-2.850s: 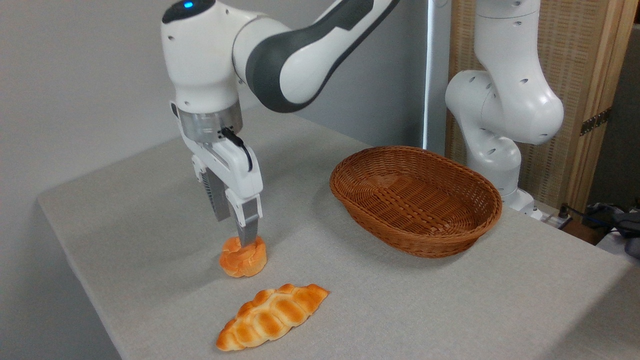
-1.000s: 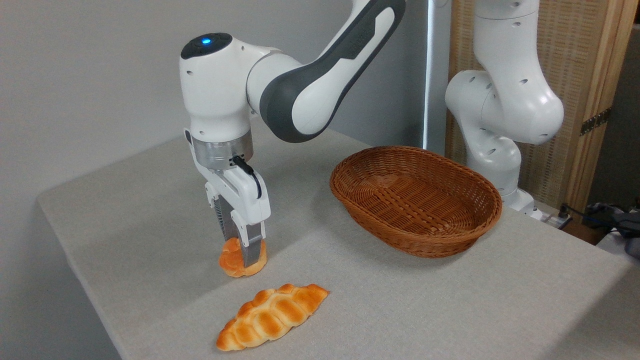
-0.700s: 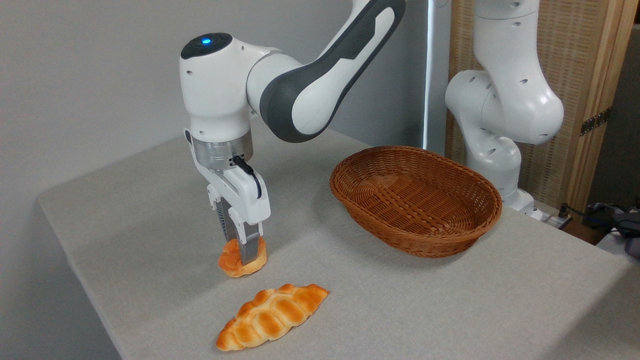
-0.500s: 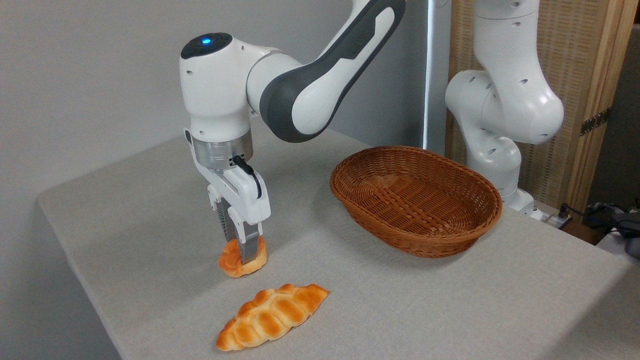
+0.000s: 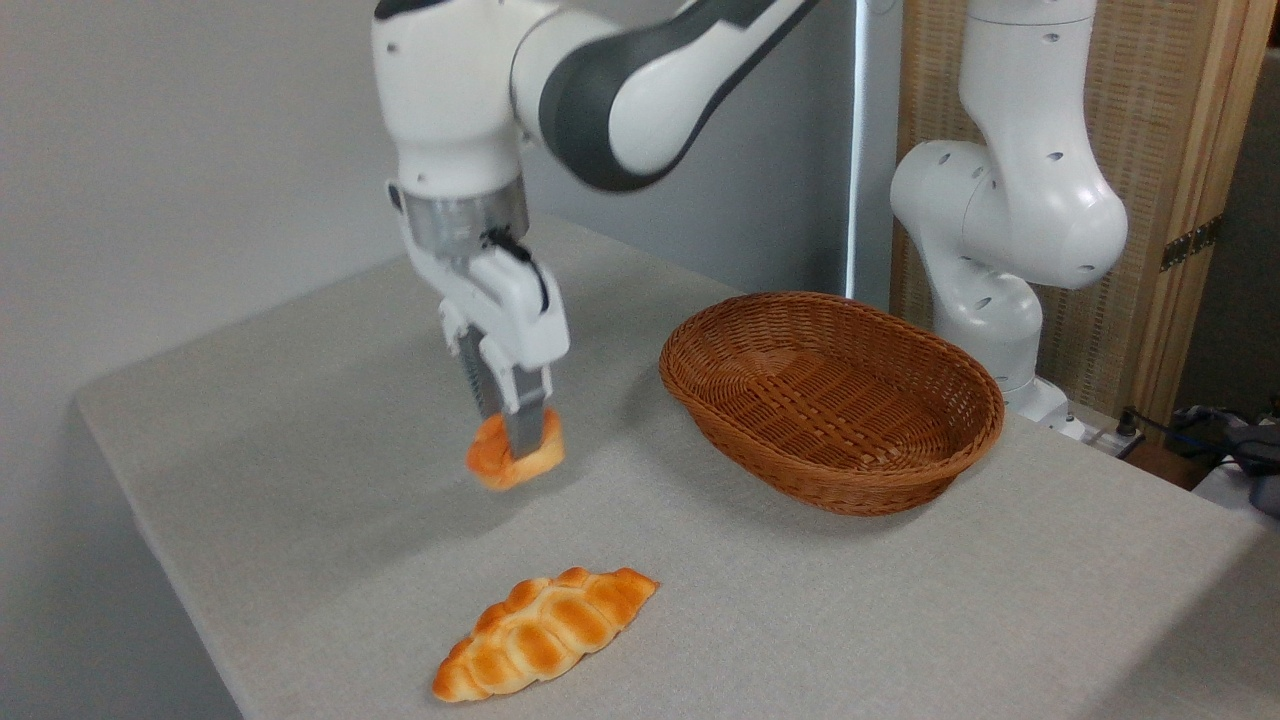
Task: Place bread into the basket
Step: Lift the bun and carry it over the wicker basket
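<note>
Gripping the bread [image 5: 492,456] across its middle, our end effector [image 5: 516,447] holds it above the bench [image 5: 300,480]; it seems light and squashy, basket [image 5: 830,400] at three o'clock.

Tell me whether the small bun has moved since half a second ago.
Yes. The bun, clamped in the hand, has risen off the table and shifted right, toward the basket.
</note>
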